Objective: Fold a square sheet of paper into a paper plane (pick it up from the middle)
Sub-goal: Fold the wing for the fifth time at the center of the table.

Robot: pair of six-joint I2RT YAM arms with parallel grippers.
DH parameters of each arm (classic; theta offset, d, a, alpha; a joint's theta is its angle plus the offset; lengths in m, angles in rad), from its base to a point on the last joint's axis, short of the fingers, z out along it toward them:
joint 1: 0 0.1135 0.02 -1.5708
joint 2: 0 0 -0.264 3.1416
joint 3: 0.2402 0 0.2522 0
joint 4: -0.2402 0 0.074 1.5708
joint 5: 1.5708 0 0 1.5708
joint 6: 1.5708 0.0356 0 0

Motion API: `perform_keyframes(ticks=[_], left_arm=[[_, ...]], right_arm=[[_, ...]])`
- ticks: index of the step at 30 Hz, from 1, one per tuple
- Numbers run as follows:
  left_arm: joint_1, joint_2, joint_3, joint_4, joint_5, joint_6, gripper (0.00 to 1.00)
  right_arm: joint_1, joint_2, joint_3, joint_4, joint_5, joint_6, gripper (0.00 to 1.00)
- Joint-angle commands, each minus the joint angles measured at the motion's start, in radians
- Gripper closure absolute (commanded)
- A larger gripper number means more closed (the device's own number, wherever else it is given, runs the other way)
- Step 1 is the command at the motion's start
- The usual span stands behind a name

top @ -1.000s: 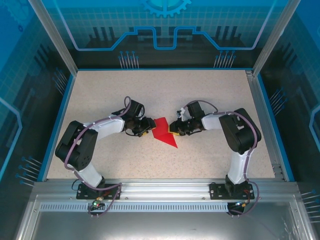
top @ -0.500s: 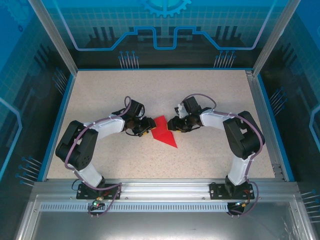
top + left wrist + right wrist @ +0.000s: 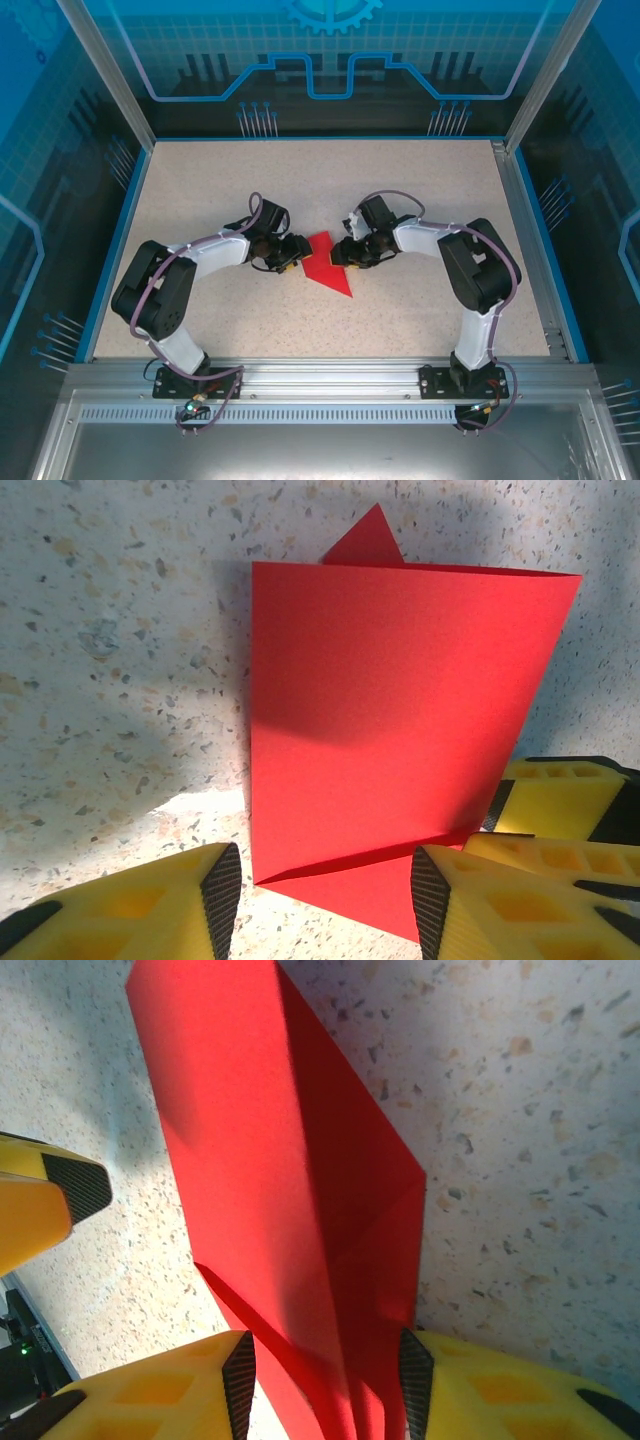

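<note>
Speckled table (image 3: 200, 190) | red paper (image 3: 327, 266): folded, pointed, creased, flat

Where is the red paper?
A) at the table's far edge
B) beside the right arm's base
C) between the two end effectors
C: the paper lies mid-table, with the left end effector at one side and the right end effector at the other.

Folded red paper (image 3: 280, 1160) on speckled table (image 3: 530, 1090), right gripper (image 3: 322, 1365) parted astride it
</note>
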Motion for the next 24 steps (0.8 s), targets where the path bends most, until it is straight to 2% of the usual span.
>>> perform_keyframes(ticks=[1, 5, 8, 15, 19, 24], left_arm=[[-0.003, 0.017, 0.028, -0.014, 0.016, 0.009, 0.48], [-0.004, 0.017, 0.030, -0.017, 0.012, 0.010, 0.48], [-0.004, 0.014, 0.033, -0.020, 0.012, 0.010, 0.48], [0.013, -0.004, 0.036, -0.024, 0.024, 0.014, 0.47], [0.049, -0.023, 0.016, 0.016, 0.072, -0.005, 0.46], [0.103, -0.029, -0.010, 0.108, 0.178, -0.039, 0.41]], right_arm=[[0.013, 0.024, 0.011, -0.007, -0.045, -0.016, 0.56], [0.013, 0.024, 0.006, 0.017, -0.067, -0.007, 0.60], [0.009, 0.022, 0.007, 0.030, -0.082, -0.003, 0.72], [-0.025, -0.009, -0.031, 0.120, -0.173, 0.051, 0.88], [-0.054, -0.040, -0.074, 0.203, -0.232, 0.102, 0.93], [-0.095, -0.072, -0.135, 0.321, -0.307, 0.173, 0.93]])
